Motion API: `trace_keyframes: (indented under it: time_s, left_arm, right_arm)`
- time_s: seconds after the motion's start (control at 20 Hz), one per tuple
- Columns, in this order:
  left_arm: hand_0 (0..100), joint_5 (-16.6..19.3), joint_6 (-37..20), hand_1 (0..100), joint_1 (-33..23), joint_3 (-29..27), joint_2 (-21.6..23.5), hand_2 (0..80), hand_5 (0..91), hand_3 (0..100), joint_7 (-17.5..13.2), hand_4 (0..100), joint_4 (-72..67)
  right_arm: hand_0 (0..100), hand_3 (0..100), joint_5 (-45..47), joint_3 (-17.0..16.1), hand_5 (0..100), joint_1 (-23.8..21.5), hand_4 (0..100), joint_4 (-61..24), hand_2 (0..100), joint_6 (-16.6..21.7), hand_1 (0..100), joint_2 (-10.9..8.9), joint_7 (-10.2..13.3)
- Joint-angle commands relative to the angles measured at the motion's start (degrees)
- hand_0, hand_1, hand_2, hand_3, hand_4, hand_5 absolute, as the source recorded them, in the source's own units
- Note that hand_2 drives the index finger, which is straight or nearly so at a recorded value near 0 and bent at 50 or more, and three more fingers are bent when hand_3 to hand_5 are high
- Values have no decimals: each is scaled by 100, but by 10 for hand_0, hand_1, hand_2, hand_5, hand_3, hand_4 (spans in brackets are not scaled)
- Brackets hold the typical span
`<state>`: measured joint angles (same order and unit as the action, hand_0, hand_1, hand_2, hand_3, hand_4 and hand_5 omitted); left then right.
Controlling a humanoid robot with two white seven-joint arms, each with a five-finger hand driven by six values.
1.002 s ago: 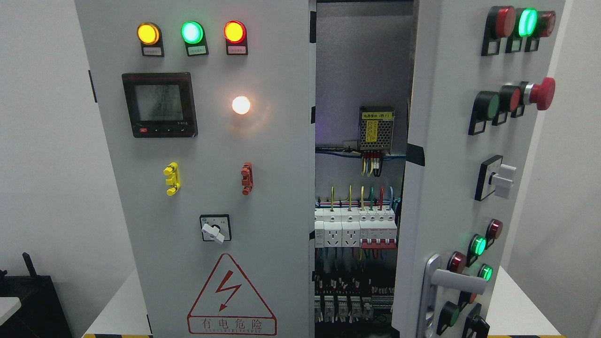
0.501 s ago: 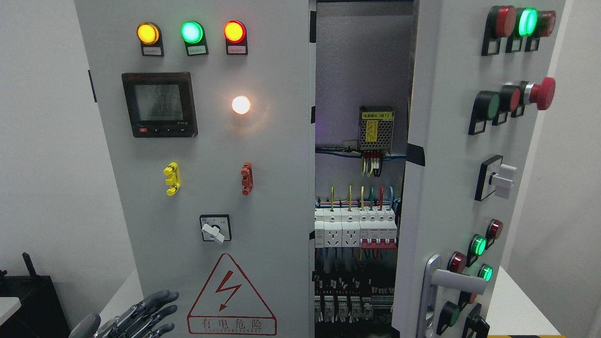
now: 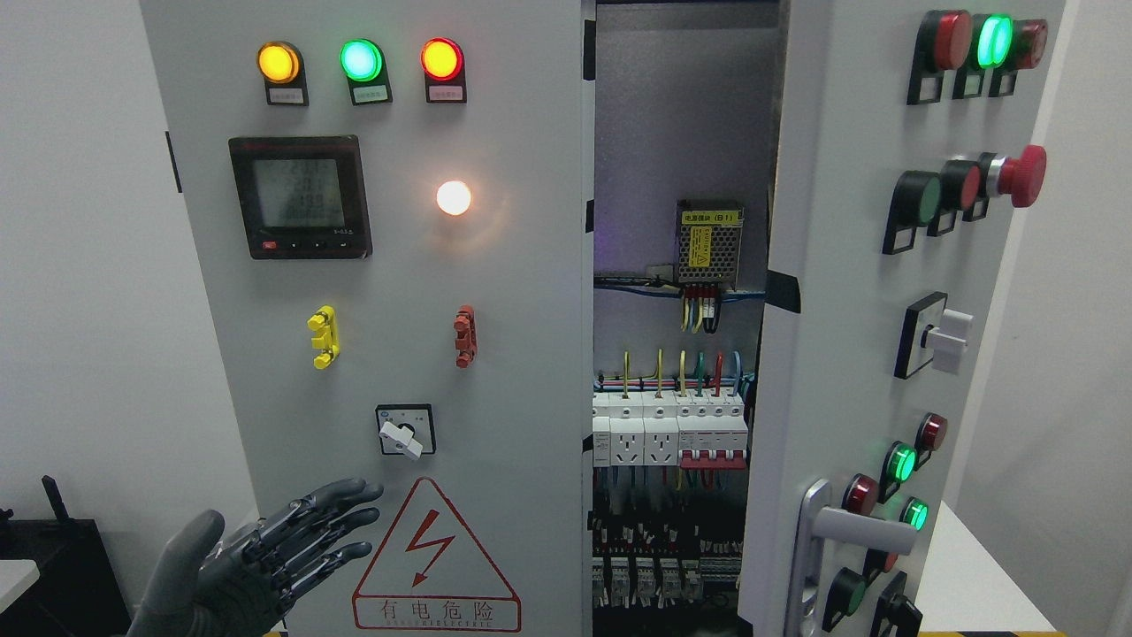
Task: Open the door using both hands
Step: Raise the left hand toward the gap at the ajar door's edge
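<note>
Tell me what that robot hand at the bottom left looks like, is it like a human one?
Roughly, yes. The left hand is dark grey all over, with a smooth, matt thumb and palm shell. Its four long fingers are slim and built from jointed segments, with darker mechanical links showing at the knuckles and rounded tips. No cables, markings or sleeve can be seen. The right hand is out of view.

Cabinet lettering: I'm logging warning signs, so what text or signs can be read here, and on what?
"有电危险" with a lightning bolt: red triangle sign on the left door.
"电源模块 (B1)", roughly: yellow label on the unit inside.
Meter digits: blurred.
Lamp tags and the line under the sign: too small.
</note>
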<state>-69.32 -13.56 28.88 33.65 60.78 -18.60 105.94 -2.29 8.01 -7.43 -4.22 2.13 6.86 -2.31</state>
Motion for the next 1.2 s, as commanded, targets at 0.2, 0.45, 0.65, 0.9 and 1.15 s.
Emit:
trace_keyframes:
  time_s: [0.2,0.45,0.65,0.9,1.15]
  left_arm:
    - [0,-1135,1547,0,2058,1513,14,0,0,0,-162,43,23]
    - [0,-1426,2050,0,2849,1749,-189,0,0,0,-284,43,15]
    - [0,-2057,2112,0,4026,2487,-154,0,0,0,-294,43,-64]
    - [0,-2611,2349,0,4862,2892,-145,0,0,0,-294,43,-100]
    - [0,-2850,2604,0,5478,3279,-381,0,0,0,-294,43,-204]
  right_arm:
    - [0,0,0,-1,0,-4,0,0,0,-2,0,0,2]
    - [0,0,0,7,0,-4,0,0,0,-2,0,0,2]
    - [0,0,0,-1,0,-4,0,0,0,-2,0,0,2]
    - [0,0,0,-1,0,-4,0,0,0,-2,0,0,2]
    - [0,0,0,7,0,-4,0,0,0,-2,0,0,2]
